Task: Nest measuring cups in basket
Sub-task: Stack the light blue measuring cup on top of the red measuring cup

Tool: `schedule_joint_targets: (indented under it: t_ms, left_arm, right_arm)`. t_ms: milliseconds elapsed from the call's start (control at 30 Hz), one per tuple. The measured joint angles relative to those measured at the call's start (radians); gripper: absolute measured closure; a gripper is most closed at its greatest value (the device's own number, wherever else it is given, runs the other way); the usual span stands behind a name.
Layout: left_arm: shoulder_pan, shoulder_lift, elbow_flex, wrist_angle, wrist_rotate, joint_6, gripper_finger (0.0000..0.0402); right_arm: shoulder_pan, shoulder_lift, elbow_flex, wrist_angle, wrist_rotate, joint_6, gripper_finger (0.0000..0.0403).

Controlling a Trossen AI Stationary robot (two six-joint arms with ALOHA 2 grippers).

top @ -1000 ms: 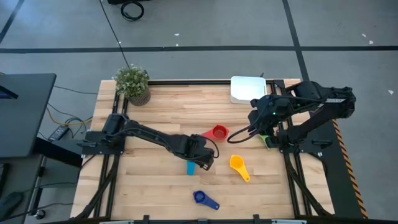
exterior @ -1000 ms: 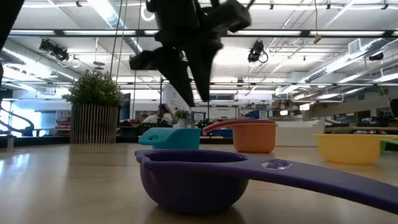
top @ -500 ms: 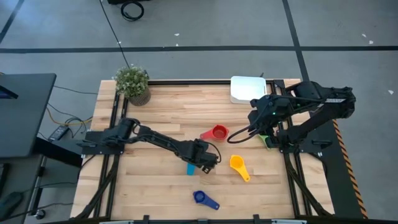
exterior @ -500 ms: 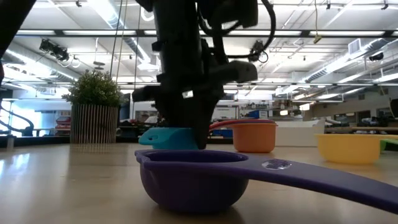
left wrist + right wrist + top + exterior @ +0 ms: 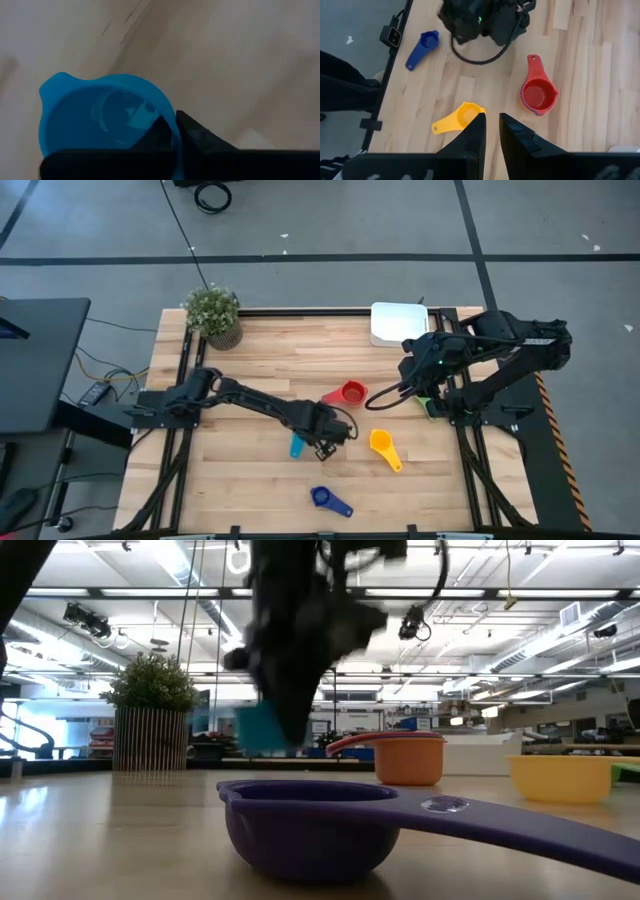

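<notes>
While the white basket [image 5: 398, 323] waits at the table's far edge, the left gripper [image 5: 322, 439] has its fingers pinched across the rim of a light blue measuring cup [image 5: 296, 446], one finger inside the bowl and one outside, as the left wrist view shows. In the low view the cup [image 5: 262, 726] hangs clear of the tabletop. It sits well short of the basket, toward the table's middle and nearer the front.

The right gripper [image 5: 491, 131] hovers near the basket, on the side toward the table's front, with its jaws standing a narrow gap apart and nothing between them.

Four more cups lie between the held cup and the basket or farther out: a red measuring cup [image 5: 351, 393] closest to the basket, a yellow measuring cup [image 5: 382, 445] nearer the front, a green measuring cup partly hidden under the right arm, and a dark blue measuring cup [image 5: 327, 500] farthest from the basket, at the front edge. A potted plant [image 5: 213, 313] stands well to the basket's side along the same far edge.

By their look these cups are light, stiff plastic with smooth walls, so a rim pinch should carry one easily but could let it swing or slip if the grip is shallow. A deep bite on the wall, or a hold on the flat handle, seems the surer purchase. Breakage looks unlikely; the likelier trouble is a cup tipping or skating on the wood.
</notes>
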State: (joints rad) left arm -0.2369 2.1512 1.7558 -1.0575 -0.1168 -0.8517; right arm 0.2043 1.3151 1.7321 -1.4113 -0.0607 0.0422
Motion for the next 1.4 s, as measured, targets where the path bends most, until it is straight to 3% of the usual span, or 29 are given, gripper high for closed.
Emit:
schedule_joint_targets:
  t_ms: [200,367,500,633,967,1233,1400]
  left_arm:
    - [0.030,-0.006,0.244,-0.184,0.039,0.245,0.0388]
    - [0.086,-0.007,0.445,-0.233,0.036,0.382,0.0388]
    - [0.138,-0.008,0.523,-0.258,0.036,0.459,0.0388]
    - [0.188,-0.008,0.537,-0.256,0.039,0.566,0.0388]
    - [0.276,0.047,0.529,-0.155,0.173,0.836,0.0388]
    - [0.285,0.068,0.528,-0.148,0.173,0.870,0.0389]
    - [0.256,0.079,0.529,-0.131,0.174,1.006,0.0389]
  right_arm:
    - [-0.004,-0.028,0.000,0.028,0.049,-0.016,0.0344]
    - [-0.004,-0.092,0.000,0.075,0.049,0.009,0.0344]
    - [-0.004,-0.143,0.000,0.095,0.053,0.033,0.0344]
    - [-0.005,-0.183,0.000,0.109,0.054,0.033,0.0344]
    - [-0.013,-0.235,0.000,0.163,0.098,0.035,0.0344]
    - [-0.047,-0.236,0.000,0.161,0.098,0.053,0.0344]
    - [-0.068,-0.236,0.000,0.160,0.098,0.053,0.0344]
